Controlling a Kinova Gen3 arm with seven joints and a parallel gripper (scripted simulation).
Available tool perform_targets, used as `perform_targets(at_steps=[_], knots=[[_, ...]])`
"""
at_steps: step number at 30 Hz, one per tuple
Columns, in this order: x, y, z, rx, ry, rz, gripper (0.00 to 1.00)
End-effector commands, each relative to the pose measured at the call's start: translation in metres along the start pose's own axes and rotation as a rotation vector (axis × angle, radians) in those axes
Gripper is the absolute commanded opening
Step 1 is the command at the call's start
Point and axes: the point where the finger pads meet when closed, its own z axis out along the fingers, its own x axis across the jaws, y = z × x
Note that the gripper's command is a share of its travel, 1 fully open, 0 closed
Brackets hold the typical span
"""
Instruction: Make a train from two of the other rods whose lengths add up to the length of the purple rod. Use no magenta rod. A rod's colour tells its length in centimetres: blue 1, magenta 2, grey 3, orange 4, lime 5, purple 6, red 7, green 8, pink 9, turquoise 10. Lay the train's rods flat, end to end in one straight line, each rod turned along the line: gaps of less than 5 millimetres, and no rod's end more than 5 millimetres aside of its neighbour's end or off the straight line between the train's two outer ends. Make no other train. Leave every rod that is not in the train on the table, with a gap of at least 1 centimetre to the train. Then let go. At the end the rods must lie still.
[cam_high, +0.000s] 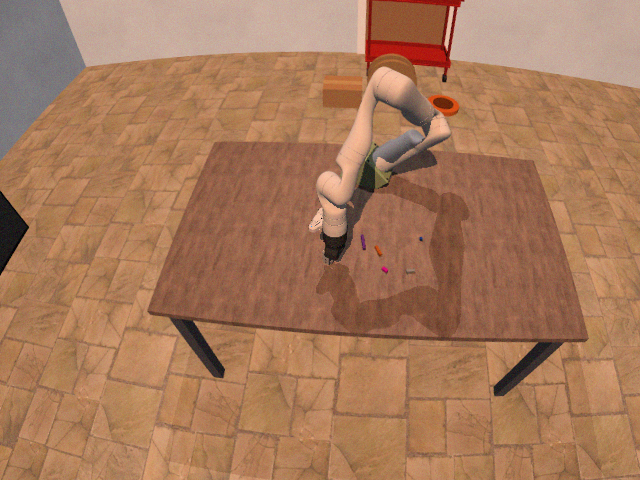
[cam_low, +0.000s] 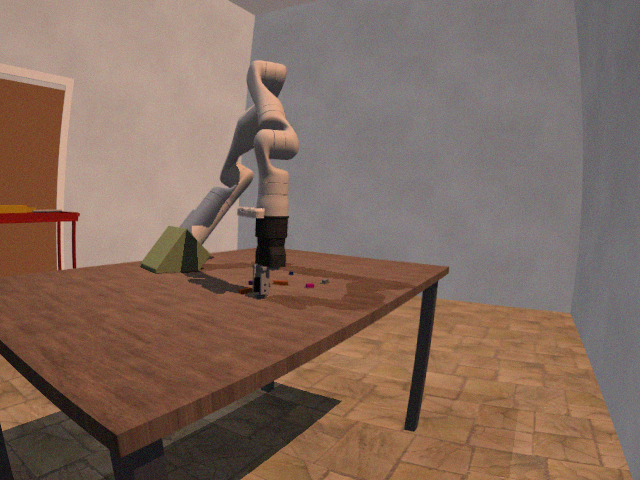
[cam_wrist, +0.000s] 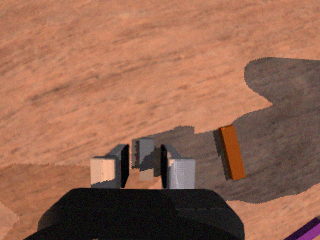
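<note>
Claw (cam_wrist: 143, 172) half open, gripping nothing, low over the counter (cam_high: 248, 217) — orange rod (cam_wrist: 231, 152) just beside it, purple rod (cam_high: 363, 241) near. Probably at a pick or just after a release — next, choose a magenta-free pair.

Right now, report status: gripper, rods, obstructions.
Gripper part open, empty, low over table. Orange rod beside it, untouched. Purple rod, blue rod, grey rod apart; no train. Nothing blocking.
</note>
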Motion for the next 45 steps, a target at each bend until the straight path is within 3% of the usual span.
perform_targets(at_steps=[1,45], knots=[[0.0003,0.0002,0.0030,-0.001,0.001,0.000,0.54],[0.0003,0.0002,0.0116,-0.001,0.001,0.000,0.54]])
